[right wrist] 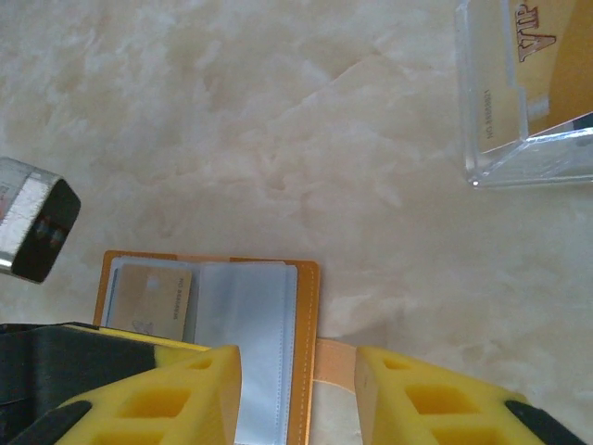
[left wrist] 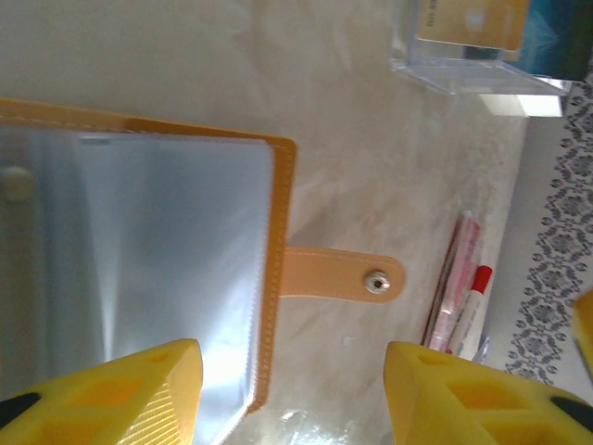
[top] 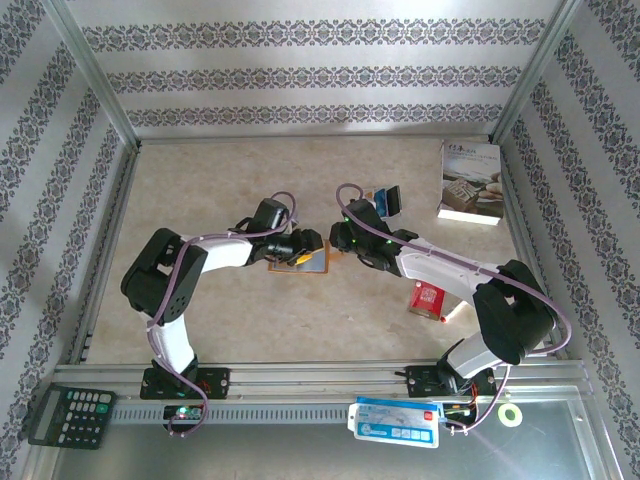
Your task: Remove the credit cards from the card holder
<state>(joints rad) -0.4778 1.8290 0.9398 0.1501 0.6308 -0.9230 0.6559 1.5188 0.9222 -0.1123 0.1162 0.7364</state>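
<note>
The orange-tan card holder [top: 312, 264] lies open on the table between the two arms. In the left wrist view its grey-blue plastic sleeve [left wrist: 139, 269] faces up, and its tab [left wrist: 338, 275] with a snap sticks out to the right. A gold card [right wrist: 153, 298] sits in a sleeve pocket. My left gripper [left wrist: 292, 389] is open over the holder's right edge, one finger above the sleeve and one above the table. My right gripper [right wrist: 296, 394] is also open, straddling the orange edge [right wrist: 306, 352] and the tab [right wrist: 335, 362]. Nothing is held.
A clear acrylic stand [top: 386, 203] [left wrist: 482, 56] [right wrist: 523, 102] holding gold and blue cards stands just beyond the holder. A white book [top: 470, 182] lies at the back right. A red pack [top: 427, 298] sits near the right arm. A calculator [top: 68, 414] rests at the front left.
</note>
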